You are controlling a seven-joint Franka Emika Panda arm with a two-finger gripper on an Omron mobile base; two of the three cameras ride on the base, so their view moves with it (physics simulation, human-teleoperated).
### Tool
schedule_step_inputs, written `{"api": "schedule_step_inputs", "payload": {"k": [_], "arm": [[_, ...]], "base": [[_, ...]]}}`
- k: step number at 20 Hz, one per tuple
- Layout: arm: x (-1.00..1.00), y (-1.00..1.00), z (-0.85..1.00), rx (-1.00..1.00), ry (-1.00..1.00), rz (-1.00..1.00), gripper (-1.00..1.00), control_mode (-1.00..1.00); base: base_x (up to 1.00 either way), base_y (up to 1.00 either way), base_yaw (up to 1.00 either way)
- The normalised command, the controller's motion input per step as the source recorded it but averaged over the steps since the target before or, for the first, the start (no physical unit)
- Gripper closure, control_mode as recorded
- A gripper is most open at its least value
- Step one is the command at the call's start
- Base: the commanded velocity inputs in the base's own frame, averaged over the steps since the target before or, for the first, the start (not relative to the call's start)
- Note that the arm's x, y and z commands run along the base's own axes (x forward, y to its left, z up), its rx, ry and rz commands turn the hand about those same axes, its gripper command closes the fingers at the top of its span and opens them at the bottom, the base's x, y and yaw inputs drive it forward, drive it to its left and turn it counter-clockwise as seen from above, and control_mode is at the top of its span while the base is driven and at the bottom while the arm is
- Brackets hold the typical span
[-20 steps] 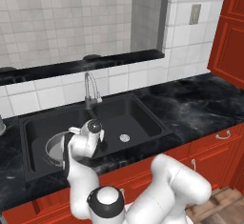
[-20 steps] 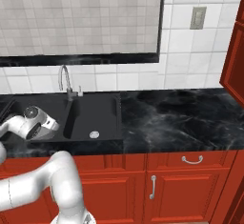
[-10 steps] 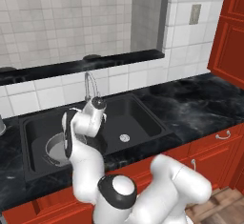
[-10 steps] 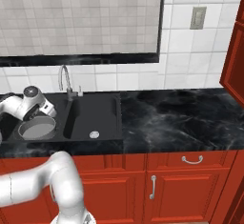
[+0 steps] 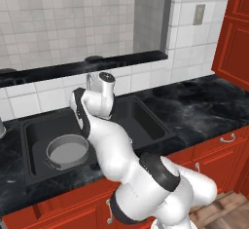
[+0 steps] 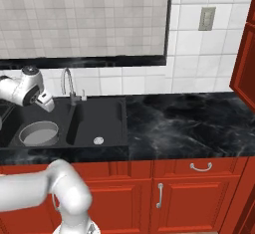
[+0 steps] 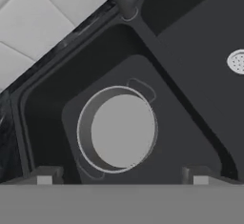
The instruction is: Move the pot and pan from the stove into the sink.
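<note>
With the pot (image 7: 116, 130) resting in the sink's (image 5: 34, 125) left basin, centre of my hand view, my pincer (image 7: 121, 175) hovers above it, fingers apart and empty. Swinging away for the pan, I judge, risks clipping the faucet (image 6: 68, 83) just beside my wrist.

sink (image 6: 99, 123) left basin cut by frame edge; faucet (image 5: 90, 81) behind arm

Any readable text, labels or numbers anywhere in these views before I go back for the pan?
None: no readable text in any view.
The pot, sink, faucet, wall tiles and wall outlet plate all look plain.
The gripper shows no markings either.
</note>
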Motion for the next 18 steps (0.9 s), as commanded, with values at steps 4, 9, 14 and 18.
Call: {"api": "schedule_step_inputs", "payload": {"k": [4, 9, 14, 18], "arm": [[-0.92, -0.01, 0.41, -0.03, 0.06, 0.00, -1.00, -1.00], [-1.00, 0.00, 0.19, -0.12, 0.00, 0.05, -1.00, -1.00], [-1.00, -0.09, 0.08, -0.13, -0.08, 0.06, -1.00, -1.00], [-0.93, -0.26, 0.22, -0.12, -0.13, 0.13, -1.00, -1.00]], "base": [[0.00, 0.00, 0.00], [0.00, 0.00, 0.00], [0.00, 0.00, 0.00], [0.00, 0.00, 0.00]]}}
